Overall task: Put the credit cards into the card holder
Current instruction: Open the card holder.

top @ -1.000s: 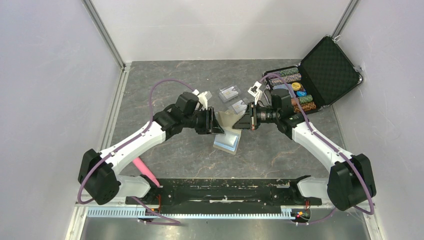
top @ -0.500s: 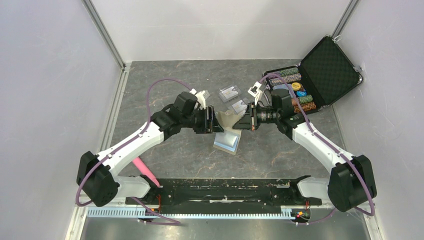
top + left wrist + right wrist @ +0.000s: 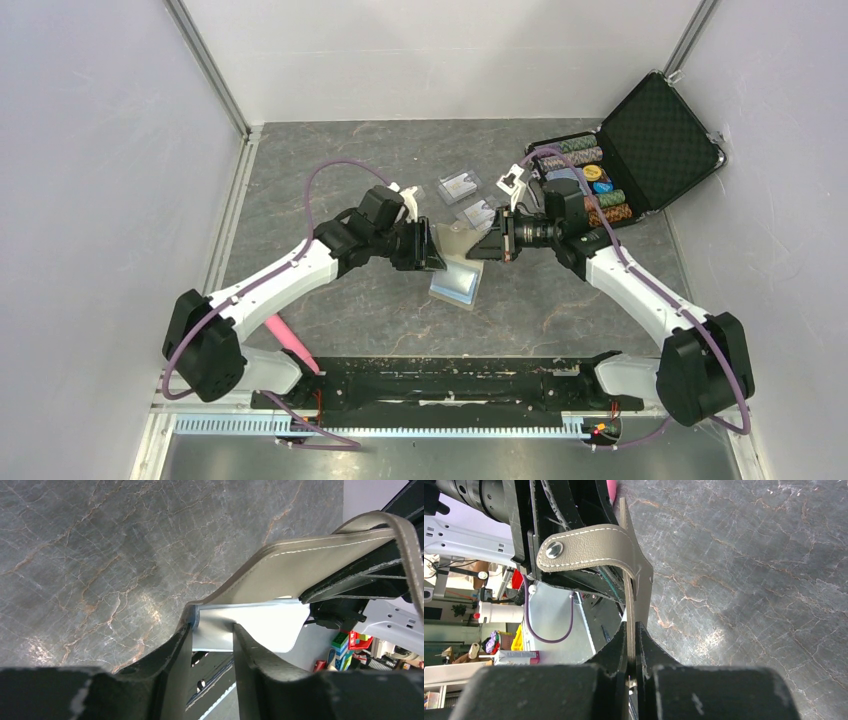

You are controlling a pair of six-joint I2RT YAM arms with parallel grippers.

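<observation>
The left arm has edged lower, the left gripper (image 3: 432, 248) spread astride the card holder (image 3: 455, 283), which lies open along 12-to-6, its flap pinched by the right gripper (image 3: 485, 243).

Both arms reach inward above the tabletop, facing each other.
The left pincer (image 3: 212, 630) stands with jaws apart; the right pincer (image 3: 632, 630) is clamped on the card holder (image 3: 589, 545).

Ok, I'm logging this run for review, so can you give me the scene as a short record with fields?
card holder: spread open between the two grippers
right gripper: shut on its olive flap
left gripper: straddles the pale blue pocket edge, grip unclear
credit cards: two, on the table beyond the holder, not yet in it
poker-chip case: open, far right
</observation>
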